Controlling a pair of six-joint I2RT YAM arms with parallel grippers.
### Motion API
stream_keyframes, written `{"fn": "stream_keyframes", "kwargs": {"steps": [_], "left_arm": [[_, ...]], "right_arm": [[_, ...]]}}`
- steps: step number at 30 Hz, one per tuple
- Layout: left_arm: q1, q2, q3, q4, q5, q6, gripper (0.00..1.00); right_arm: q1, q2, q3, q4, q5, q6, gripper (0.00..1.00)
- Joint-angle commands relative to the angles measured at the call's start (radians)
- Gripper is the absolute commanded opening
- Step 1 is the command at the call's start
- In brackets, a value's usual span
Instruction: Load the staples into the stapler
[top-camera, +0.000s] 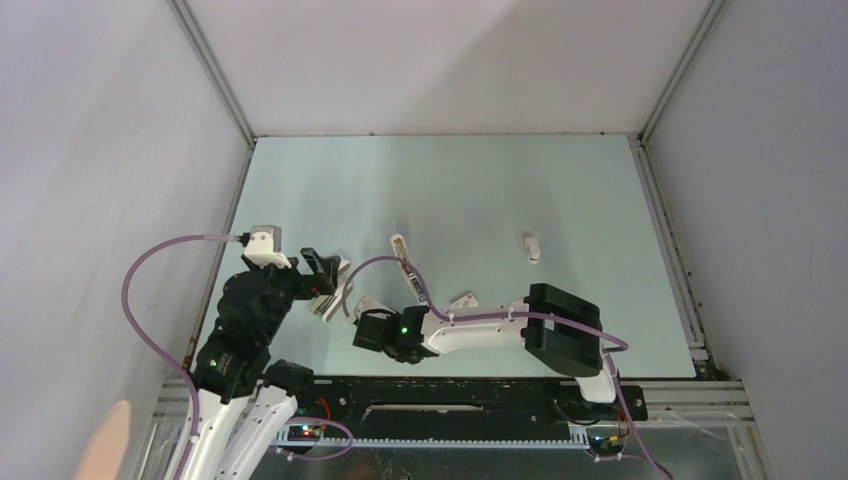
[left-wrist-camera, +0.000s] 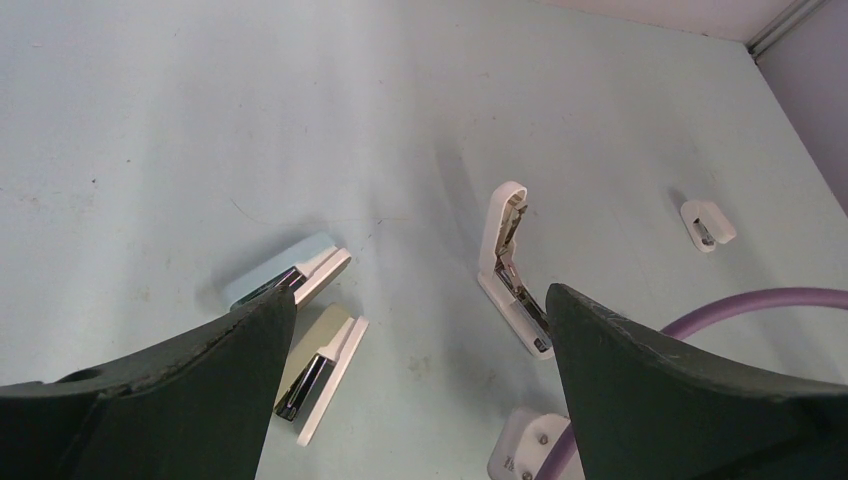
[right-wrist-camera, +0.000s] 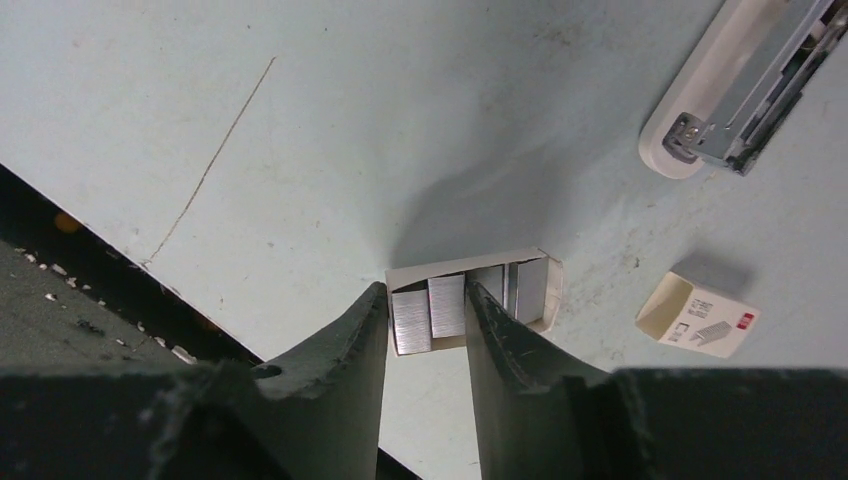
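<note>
1. At the near edge of the table (top-camera: 520, 180), the right gripper (right-wrist-camera: 427, 295) points down into a small open white tray (right-wrist-camera: 465, 262). Its two fingers are narrowed about two strips of the staples (right-wrist-camera: 447, 305), and more strips lie outside one finger. Whether they pinch the strips or only flank them cannot be told.
2. Just beyond and to the left, the left gripper (left-wrist-camera: 420, 295) hangs spread wide with nothing between its fingers. Two silver-and-white bars (left-wrist-camera: 310, 275) lie beside one of them.
3. Farther out lies the stapler (left-wrist-camera: 512, 262), hinged open with its metal channel showing. Its long axis runs roughly away from the arms. It is beyond the right gripper and to the right of the left one. Both are near, so the carry looks short.
4. Only the right wrist view shows the staples. All three views show the stapler's open channel. The top view shows where everything lies but hides the fingertips.
</note>
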Motion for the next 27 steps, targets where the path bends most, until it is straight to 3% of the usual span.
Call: {"fn": "stream_keyframes", "kwargs": {"steps": [1,10,21,27], "left_arm": [[0.010,0.006,-0.002,0.027,0.015,-0.006,0.98],[0.010,0.007,0.000,0.024,0.012,-0.006,0.98],[0.012,0.005,-0.001,0.023,0.011,-0.006,0.98],[0.011,0.005,0.000,0.025,0.012,-0.006,0.98]], "right_arm": [[0.018,0.038,0.081,-0.056,0.125,0.032,0.38],[0.020,0.020,0.083,-0.055,0.126,0.042,0.50],[-0.057,-0.157,-0.017,0.054,-0.072,0.019,0.44],[-0.091,-0.135,-0.025,0.054,-0.088,0.024,0.37]]}}
